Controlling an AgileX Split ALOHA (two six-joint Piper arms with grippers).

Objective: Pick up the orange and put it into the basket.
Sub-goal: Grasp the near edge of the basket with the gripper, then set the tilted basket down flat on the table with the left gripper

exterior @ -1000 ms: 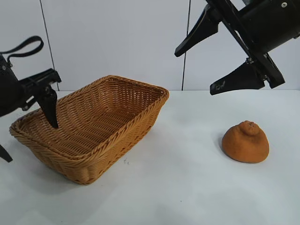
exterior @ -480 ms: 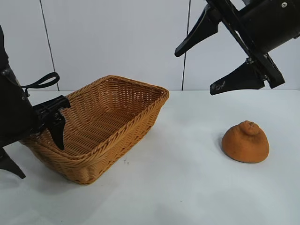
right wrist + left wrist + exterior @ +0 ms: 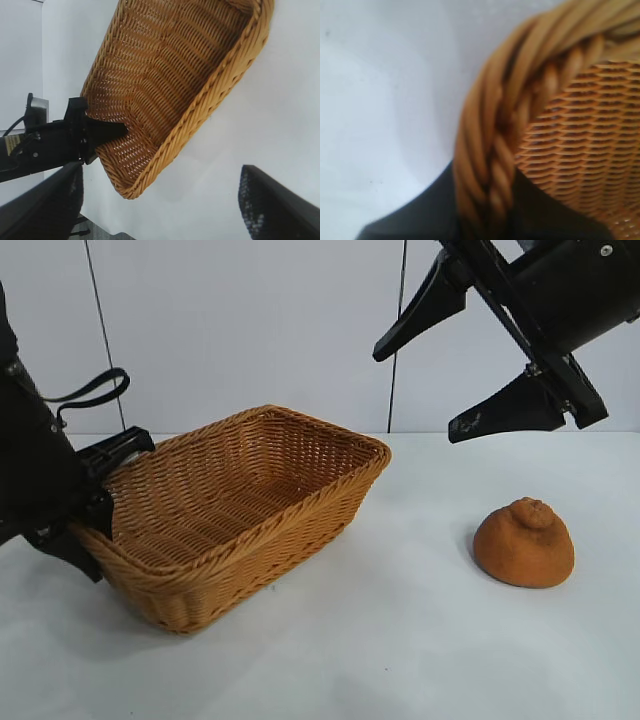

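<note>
The orange, dull orange-brown with a knobby top, sits on the white table at the right. The wicker basket stands at centre-left. My left gripper is shut on the basket's braided rim at its left end. In the left wrist view the rim runs between my two black fingers. My right gripper is open and empty, high above the table, up and to the left of the orange. The right wrist view shows the basket and the left gripper on its end; the orange is out of that view.
The white table runs from the basket to the orange, with a white panelled wall behind. A black cable loop hangs by the left arm.
My left gripper came down onto the basket's left end and closed on its rim. The basket has slid and turned to the right, toward the orange. The right arm and orange have not moved.
</note>
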